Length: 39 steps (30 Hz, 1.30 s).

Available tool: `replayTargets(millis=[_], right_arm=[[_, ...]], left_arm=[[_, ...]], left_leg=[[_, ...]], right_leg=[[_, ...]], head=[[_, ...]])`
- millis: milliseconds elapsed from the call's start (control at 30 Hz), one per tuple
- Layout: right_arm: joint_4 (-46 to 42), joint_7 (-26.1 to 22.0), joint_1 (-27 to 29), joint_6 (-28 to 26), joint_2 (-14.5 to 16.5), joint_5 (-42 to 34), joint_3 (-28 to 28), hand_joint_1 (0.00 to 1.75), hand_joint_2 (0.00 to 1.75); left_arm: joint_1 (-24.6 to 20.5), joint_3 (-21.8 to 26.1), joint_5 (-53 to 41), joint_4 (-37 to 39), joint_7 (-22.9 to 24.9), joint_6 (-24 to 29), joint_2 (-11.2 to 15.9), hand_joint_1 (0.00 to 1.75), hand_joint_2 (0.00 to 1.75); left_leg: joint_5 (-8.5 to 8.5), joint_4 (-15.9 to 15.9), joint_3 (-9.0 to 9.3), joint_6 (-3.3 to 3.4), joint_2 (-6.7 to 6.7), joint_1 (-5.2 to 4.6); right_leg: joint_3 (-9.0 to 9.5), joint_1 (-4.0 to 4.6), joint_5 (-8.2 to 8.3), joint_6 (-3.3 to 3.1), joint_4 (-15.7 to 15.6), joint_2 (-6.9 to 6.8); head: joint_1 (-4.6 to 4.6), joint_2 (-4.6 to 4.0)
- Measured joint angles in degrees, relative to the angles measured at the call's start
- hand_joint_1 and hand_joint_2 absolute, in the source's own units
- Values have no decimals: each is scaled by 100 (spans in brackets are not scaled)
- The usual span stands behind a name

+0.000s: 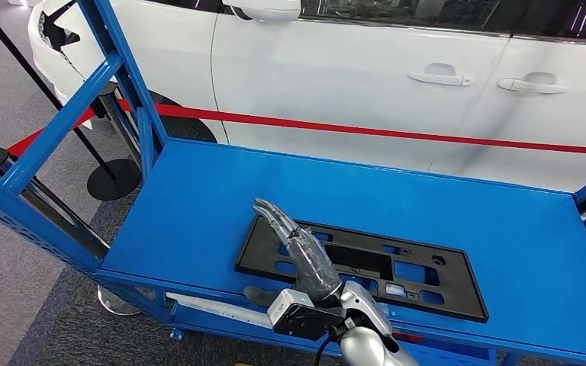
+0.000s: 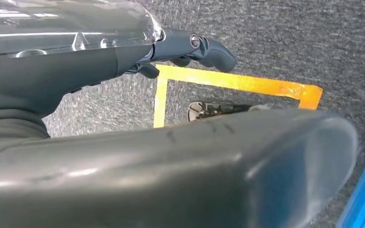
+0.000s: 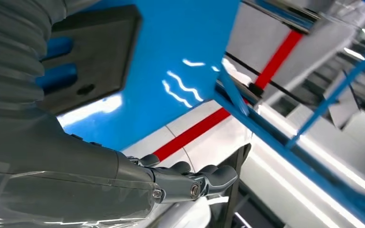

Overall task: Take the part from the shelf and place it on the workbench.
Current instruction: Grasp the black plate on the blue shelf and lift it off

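**Head view: black part lies on blue tabletop**

Head view shows the flat black plastic frame-shaped part point(image 1: 366, 265) lying on the glossy blue metal tabletop point(image 1: 442, 206), in the lower middle of the frame. The right robot hand point(image 1: 299, 248) is stretched over the left end of the part, fingers straight and together, gripping nothing. Left wrist view shows the left robot hand point(image 2: 190, 50) over grey carpet with yellow tape point(image 2: 237, 81), fingers nearly straight, holding nothing. A white car point(image 1: 366, 69) stands at the top of the frame.

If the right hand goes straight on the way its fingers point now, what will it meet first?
The right hand lies over the black part, fingers pointing up-left across the blue shelf. Ahead looks free to the shelf's far edge, though depth is unclear.
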Motion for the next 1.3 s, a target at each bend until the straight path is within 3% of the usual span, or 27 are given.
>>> replayTargets(millis=[67,133,267,333,400,433,467,500,600,667,800,833,900,933,967,1000,1033,1067,1133,1200,1300], right_arm=[[20,21,-103,43,-93,53,42,0,175],[43,27,-189,59,-184,78,78,0,175],[81,30,-259,69,-282,96,115,0,175],[97,30,-311,70,-306,96,143,0,175],[122,30,-334,71,-329,96,183,0,175],[136,30,-332,72,-339,96,199,0,175],[149,30,-331,73,-347,96,212,0,175],[159,36,-331,75,-354,96,222,0,175],[173,83,-370,93,-404,97,259,0,175],[195,111,-442,114,-506,107,295,0,175],[274,193,-629,207,-795,152,359,0,175],[293,230,-683,257,-865,170,372,0,175],[343,309,-792,390,-1015,194,405,0,175],[374,344,-839,460,-1092,198,426,0,175],[407,374,-883,520,-1161,197,448,0,175],[439,394,-928,564,-1223,197,470,0,175],[469,407,-977,593,-1277,196,490,0,175],[496,412,-1030,610,-1318,196,506,0,175],[541,410,-1131,629,-1378,194,530,0,175],[580,397,-1187,635,-1401,179,563,0,175],[625,379,-1223,631,-1420,150,614,0,175]], left_arm=[[-5,0,-4,0,-5,-14,1,0,0],[-6,0,-4,0,-10,-22,4,0,0],[-6,0,-4,0,-15,-25,11,0,0],[-8,1,-4,0,-15,-25,15,0,0],[-2,2,-4,0,-15,-25,15,0,0],[4,2,-5,0,-15,-25,15,0,0],[9,2,-6,0,-15,-25,15,0,0],[13,2,-6,0,-15,-25,15,0,0],[11,2,-15,0,-32,-28,21,0,0],[4,2,-31,0,-62,-39,26,0,0],[25,2,-41,0,-125,-67,30,0,0],[24,2,-43,0,-138,-73,33,0,0],[21,2,-46,0,-161,-83,45,0,0],[23,2,-48,0,-167,-86,52,0,0],[26,2,-48,0,-172,-89,58,0,0],[29,2,-48,0,-177,-91,62,0,0],[31,2,-45,0,-185,-93,64,0,0],[31,2,-43,0,-192,-103,65,0,0],[28,4,-18,0,-174,-144,66,0,0],[27,18,23,0,-107,-203,67,0,0],[29,38,38,0,-57,-234,73,0,0]], left_leg=[[-16,18,10,-30,-5,-9],[-29,37,3,-85,-9,-27],[-71,78,-21,-213,-5,-11],[-340,504,-203,-252,0,2],[-726,1303,-563,-275,3,4],[-830,1621,-713,-281,3,4],[-827,1755,-780,-280,3,4],[-706,1647,-732,-271,4,4],[-149,492,-187,-198,5,-10],[-58,91,-9,-146,-2,-34],[-26,7,15,-20,-5,-28],[-12,-15,23,10,-1,-17],[-8,-21,19,41,3,-21],[-10,-19,17,47,2,-24],[-13,-15,19,50,0,-27],[-17,-11,23,50,-4,-28],[-23,-5,32,45,-9,-28],[-30,0,42,35,-14,-28],[-40,20,40,0,-15,-49],[-30,30,18,-48,-12,-63],[-107,113,-27,-141,-8,-58]], right_leg=[[328,-8,319,-7,-703,-2],[513,11,444,-43,-1132,5],[525,25,469,-175,-1218,10],[539,10,488,-244,-1250,-2],[539,29,481,-281,-1249,-13],[541,39,478,-288,-1247,-16],[544,47,474,-292,-1245,-16],[553,51,469,-291,-1243,-12],[583,66,438,-259,-1226,4],[571,81,428,-207,-1215,9],[524,65,340,-69,-1112,5],[430,58,211,-39,-907,4],[81,41,-138,6,-195,1],[-98,34,-253,21,150,1],[-208,28,-263,30,339,0],[-216,25,-159,31,310,-1],[-114,24,38,22,56,-1],[59,25,269,3,-337,-1],[357,49,546,-47,-1006,3],[415,78,573,-89,-1191,10],[408,46,608,-182,-1252,-3]], head=[[1,0],[-1,0],[-6,0],[-10,0],[-13,0],[-12,0],[-12,0],[-12,0],[-12,0],[-7,0],[-2,0],[-2,0],[-1,0],[-1,0],[-1,0],[-1,0],[0,0],[1,0],[-1,0],[-3,0],[-7,0]])
